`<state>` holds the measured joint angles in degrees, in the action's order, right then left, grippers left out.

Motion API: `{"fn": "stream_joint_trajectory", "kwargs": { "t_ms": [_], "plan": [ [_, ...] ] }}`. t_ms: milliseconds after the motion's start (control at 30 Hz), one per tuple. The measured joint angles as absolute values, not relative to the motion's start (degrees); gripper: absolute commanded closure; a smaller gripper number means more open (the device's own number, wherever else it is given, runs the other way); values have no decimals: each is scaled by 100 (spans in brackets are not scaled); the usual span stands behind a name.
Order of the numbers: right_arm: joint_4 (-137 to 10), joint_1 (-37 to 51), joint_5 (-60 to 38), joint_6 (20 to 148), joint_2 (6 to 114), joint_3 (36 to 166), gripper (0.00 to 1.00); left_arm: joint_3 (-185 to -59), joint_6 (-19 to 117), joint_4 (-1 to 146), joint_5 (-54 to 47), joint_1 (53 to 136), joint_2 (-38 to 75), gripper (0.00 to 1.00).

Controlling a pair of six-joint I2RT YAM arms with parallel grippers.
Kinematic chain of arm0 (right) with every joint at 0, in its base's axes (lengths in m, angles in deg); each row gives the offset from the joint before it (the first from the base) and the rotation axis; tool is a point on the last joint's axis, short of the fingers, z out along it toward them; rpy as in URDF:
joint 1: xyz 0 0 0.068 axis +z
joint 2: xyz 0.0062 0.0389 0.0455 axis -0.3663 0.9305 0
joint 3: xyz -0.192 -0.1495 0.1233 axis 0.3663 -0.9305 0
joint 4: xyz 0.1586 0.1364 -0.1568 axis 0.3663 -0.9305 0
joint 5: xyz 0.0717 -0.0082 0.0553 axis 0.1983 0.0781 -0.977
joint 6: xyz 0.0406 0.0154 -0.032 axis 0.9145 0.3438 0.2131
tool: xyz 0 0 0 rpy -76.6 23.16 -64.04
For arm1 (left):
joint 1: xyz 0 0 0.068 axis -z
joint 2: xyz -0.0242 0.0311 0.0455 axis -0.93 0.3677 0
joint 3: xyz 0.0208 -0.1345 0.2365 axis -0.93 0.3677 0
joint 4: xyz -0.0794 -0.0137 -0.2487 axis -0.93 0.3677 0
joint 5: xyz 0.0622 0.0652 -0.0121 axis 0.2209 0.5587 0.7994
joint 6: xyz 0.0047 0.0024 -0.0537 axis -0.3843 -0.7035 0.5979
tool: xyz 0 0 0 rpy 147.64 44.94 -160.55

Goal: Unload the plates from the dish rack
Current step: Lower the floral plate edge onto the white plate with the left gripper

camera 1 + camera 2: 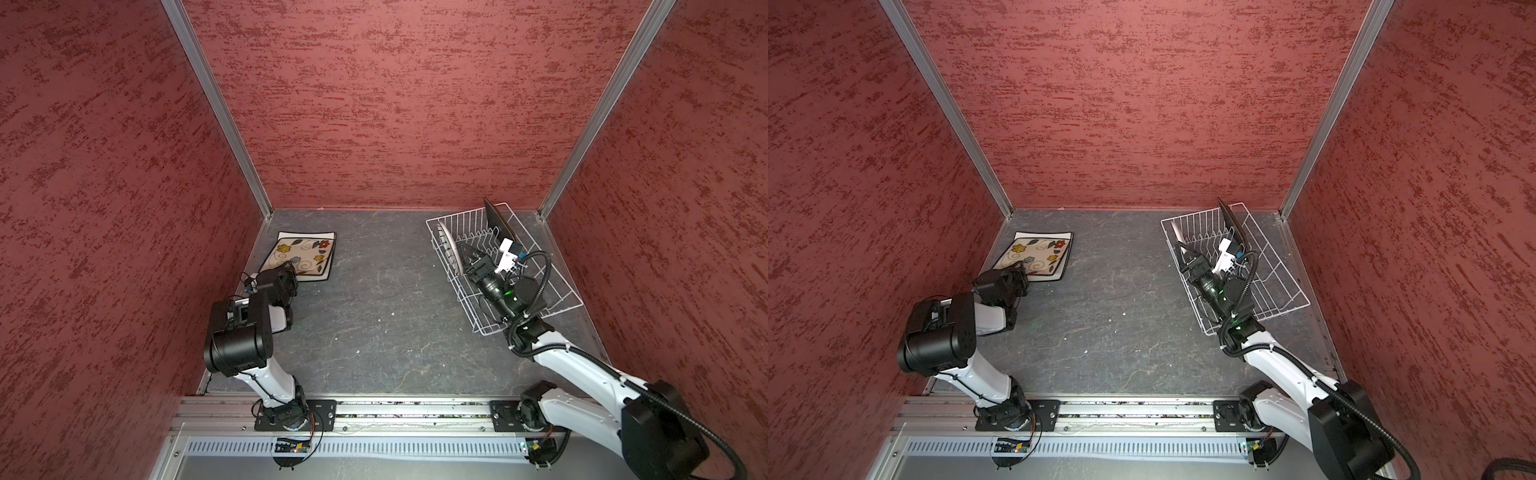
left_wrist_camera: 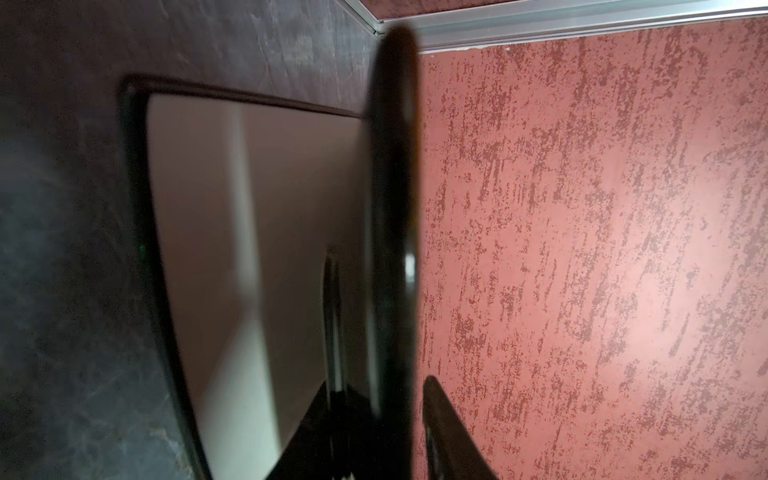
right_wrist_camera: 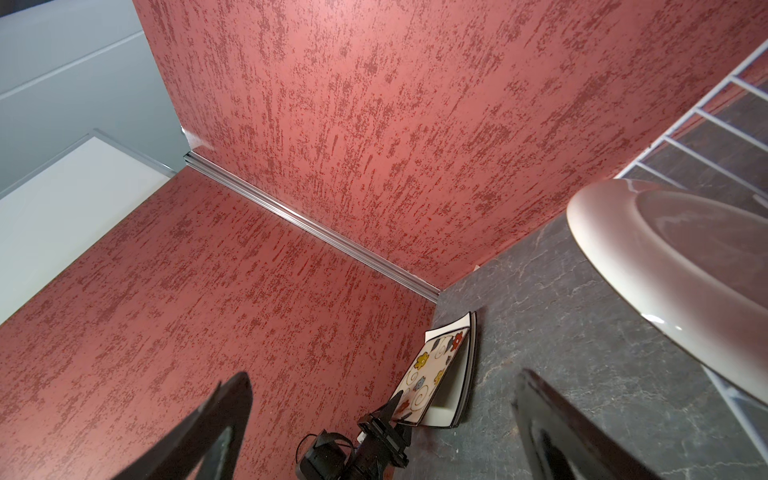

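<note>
1. Left claw (image 1: 286, 272): partly open, gripping nothing, at the near edge of the floral plate (image 1: 301, 257), which sits tilted at left.
2. Right claw (image 3: 384, 374): wide open, empty, above the rack (image 1: 552, 286) beside the upright round plate (image 1: 451, 245).
3. Risk: a misjudged close could topple the round plate, and the wrist may bump the leaning black plate (image 1: 500, 222).
</note>
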<state>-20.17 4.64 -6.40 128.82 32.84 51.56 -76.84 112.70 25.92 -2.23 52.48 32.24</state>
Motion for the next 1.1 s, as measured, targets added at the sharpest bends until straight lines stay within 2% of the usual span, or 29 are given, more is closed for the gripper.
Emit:
{"fn": "stream_joint_trajectory", "kwargs": {
  "t_ms": [433, 733, 867, 1100],
  "plan": [
    [-1971, 464, -616, 12902, 3269, 5101, 1, -7687, 11410, 3481, -160, 5310, 2918, 46],
    [-1960, 464, -610, 12902, 3269, 5077, 1, -7840, 11519, 4238, -59, 5314, 2675, 31],
    [-1953, 464, -603, 12902, 3252, 5073, 1, -7988, 11517, 4576, -62, 5314, 2647, 22],
    [-1931, 464, -581, 12902, 3204, 5009, 1, -8174, 11511, 5118, -37, 5325, 2496, 15]
  ]
}}
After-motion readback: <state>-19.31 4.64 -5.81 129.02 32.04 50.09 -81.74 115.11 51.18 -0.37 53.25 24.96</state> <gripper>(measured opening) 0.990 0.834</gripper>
